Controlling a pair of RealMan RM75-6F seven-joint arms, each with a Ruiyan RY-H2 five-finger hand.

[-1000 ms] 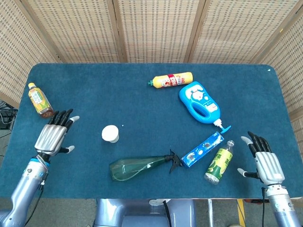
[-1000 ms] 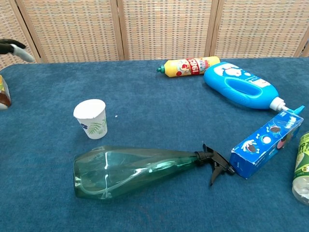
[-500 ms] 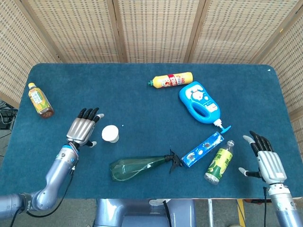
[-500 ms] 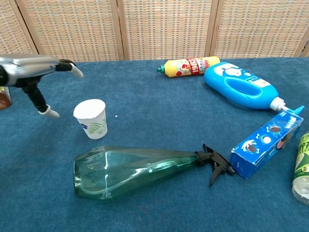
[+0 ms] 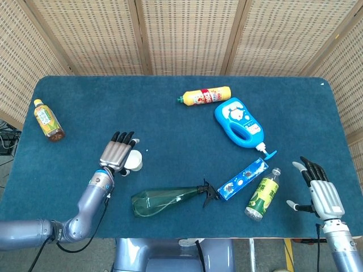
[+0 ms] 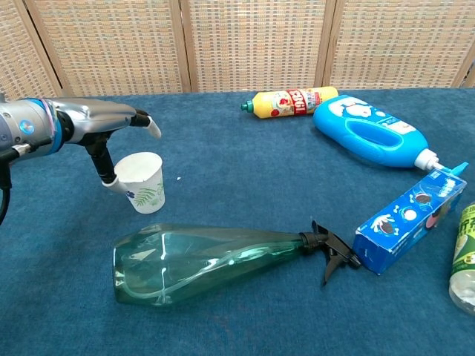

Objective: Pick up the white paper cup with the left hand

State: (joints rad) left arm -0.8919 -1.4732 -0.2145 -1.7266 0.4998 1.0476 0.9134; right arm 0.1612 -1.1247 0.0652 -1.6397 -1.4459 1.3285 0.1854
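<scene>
The white paper cup (image 6: 144, 180) with a green leaf print stands upright on the blue table, left of centre; the head view shows the same cup (image 5: 135, 161). My left hand (image 5: 117, 153) hovers at the cup's left side with fingers stretched out past its far left side. In the chest view that left hand (image 6: 111, 126) reaches past the cup's far side, its thumb hanging down against the cup's left wall. Nothing is gripped. My right hand (image 5: 320, 192) is open near the table's front right corner, fingers spread.
A clear green spray bottle (image 6: 215, 256) lies just in front of the cup. A blue box (image 6: 410, 222), green bottle (image 5: 262, 195), blue detergent jug (image 6: 375, 132) and yellow bottle (image 6: 289, 101) lie to the right. A tea bottle (image 5: 47, 120) lies far left.
My left hand has swept rightward from near the tea bottle to the cup's left side, its fingers now behind the cup. The right hand barely shifted.
</scene>
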